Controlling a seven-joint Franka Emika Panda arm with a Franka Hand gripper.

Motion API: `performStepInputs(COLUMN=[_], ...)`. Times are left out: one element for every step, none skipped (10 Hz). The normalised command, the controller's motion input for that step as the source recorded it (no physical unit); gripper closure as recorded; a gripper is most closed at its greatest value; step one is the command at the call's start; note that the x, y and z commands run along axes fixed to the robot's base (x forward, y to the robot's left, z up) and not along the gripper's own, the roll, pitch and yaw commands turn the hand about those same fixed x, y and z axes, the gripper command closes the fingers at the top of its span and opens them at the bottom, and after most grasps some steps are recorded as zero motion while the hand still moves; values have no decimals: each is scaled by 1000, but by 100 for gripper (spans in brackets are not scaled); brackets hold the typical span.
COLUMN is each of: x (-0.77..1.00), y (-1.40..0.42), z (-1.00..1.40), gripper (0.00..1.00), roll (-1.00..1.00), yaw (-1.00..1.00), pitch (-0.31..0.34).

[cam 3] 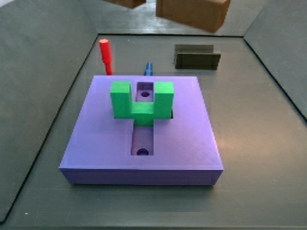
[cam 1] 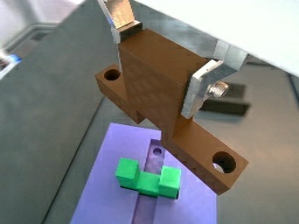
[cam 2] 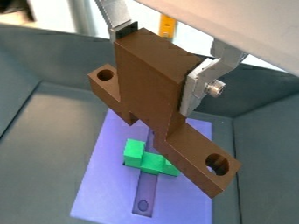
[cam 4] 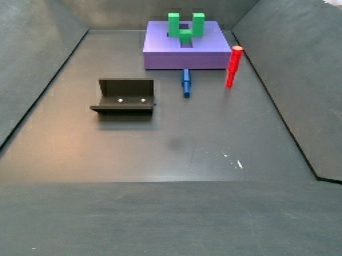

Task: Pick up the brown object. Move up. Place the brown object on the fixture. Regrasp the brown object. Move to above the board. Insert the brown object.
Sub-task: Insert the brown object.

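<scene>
gripper (cam 1: pixel 163 63) clamped on brown object (cam 1: pixel 158 87) above board (cam 1: pixel 117 197) | fixture (cam 4: pixel 124 97) seen unoccluded in a side view only

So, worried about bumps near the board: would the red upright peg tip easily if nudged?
Probably. The red peg is tall and narrow, standing on its end beside the board. It looks rigid. Tipped over, it may roll. The gripper holds the brown object above.

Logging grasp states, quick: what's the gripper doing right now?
Gripper: shut on the brown object, held high above the board in both wrist views.
</scene>
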Motion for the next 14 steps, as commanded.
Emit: performStepInputs(x=[189, 240, 211, 200, 171, 114, 120, 126, 171, 0, 6, 0, 0, -111], y=[-134, -117, -109, -83, -89, -74, -94, -57, -17, 0, 0, 14, 0, 23], z=[-74, 0, 0, 0, 0, 0, -71, -240, -283, -389, -520, -511, -457, -443], gripper=[100, 100, 100, 100, 100, 100, 100, 100, 100, 100, 100, 100, 100, 100], roll=[-63, -110, -157, -194, -207, -219, -154, -100, -74, -94, -91, -107, -90, -57], yaw=[-797, -774, -797, -797, -791, -811, -823, -866, -829, -531, -431, -506, -506, -483], pitch=[51, 47, 13, 3, 0, 0, 0, 4, 59, 70, 111, 121, 129, 49])
